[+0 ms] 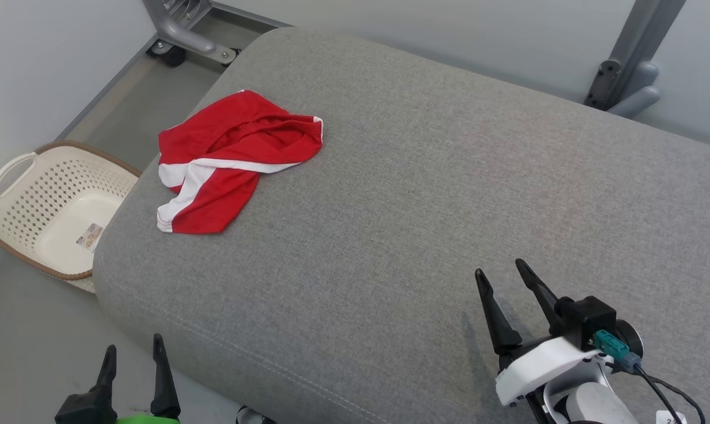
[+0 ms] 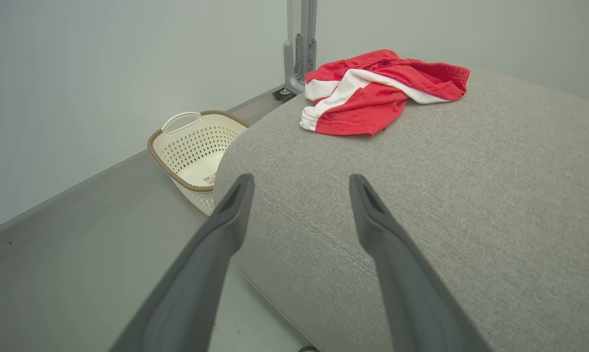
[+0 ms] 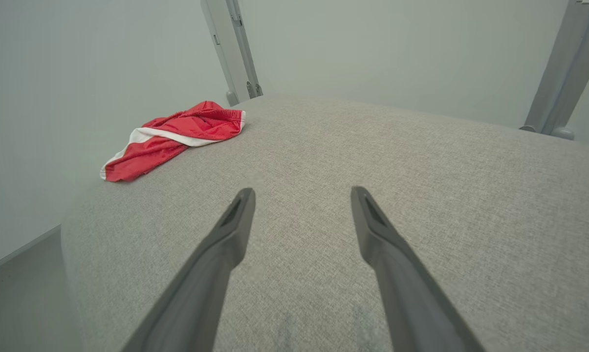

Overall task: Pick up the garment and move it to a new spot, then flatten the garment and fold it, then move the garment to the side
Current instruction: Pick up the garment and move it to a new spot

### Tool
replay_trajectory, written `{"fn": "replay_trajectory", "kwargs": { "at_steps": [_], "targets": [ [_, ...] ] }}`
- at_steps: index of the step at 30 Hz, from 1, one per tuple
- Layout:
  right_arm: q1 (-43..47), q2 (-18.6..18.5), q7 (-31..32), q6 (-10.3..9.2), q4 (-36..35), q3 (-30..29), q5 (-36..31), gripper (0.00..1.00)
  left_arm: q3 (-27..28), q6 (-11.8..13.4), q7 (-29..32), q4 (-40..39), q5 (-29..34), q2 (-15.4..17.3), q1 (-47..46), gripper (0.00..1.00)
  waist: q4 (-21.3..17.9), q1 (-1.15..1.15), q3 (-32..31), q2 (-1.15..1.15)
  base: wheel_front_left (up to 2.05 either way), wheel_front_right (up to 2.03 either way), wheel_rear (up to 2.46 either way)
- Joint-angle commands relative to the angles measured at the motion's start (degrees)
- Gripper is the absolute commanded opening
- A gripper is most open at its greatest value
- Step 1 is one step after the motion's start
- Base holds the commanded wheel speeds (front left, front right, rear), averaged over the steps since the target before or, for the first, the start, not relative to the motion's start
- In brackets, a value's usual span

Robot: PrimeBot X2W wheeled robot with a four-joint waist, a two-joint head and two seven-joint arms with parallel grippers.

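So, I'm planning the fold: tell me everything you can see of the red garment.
The garment is red with white bands, seemingly shorts with a gathered waistband, in thin, sporty-looking fabric. It lies crumpled and doubled over itself, not flat, on the far left part of the grey cushion, close to its left edge. Only the cushion touches it.

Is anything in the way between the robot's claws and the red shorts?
Nothing visible is. Only bare grey cushion lies between the red shorts and the open left gripper and right gripper. The basket sits on the floor beside the cushion, out of the way.
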Motion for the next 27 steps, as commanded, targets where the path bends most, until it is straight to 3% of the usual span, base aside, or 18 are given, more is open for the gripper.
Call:
{"fn": "replay_trajectory", "kwargs": {
  "at_steps": [1, 8, 15, 27],
  "targets": [
    [-0.6, -0.7, -0.1, -0.1, 0.1, 0.2, 0.1, 1.0, -0.3, -0.7, 0.0, 0.4, -0.7, 0.1, -0.1, 1.0, 0.8, 0.0, 1.2, 0.0, 0.0, 0.0, 0.0],
    [-1.0, -3.2, -0.1, -0.09, -2.0, 0.4, -0.4, 1.0, 0.5, -2.9, 0.0, 4.2, -2.7, 0.1, -6.4, 1.0, -2.2, 0.0, 4.8, 0.0, 0.0, 0.0, 0.0],
    [-2.4, -6.7, -0.1, -0.09, -3.8, 1.1, -0.7, 1.0, 3.3, -5.3, 0.0, 9.0, 0.0, 0.7, -17.1, 1.0, -5.8, 0.0, 9.5, 0.0, 0.0, 0.0, 0.0],
    [-6.3, -12.3, -0.1, -0.09, -9.1, 2.8, -0.2, 1.0, 5.3, -7.4, 0.0, 25.3, 2.5, 8.0, -35.4, 1.0, -12.7, 0.0, 17.4, 0.0, 0.0, 0.0, 0.0]
  ]
}}
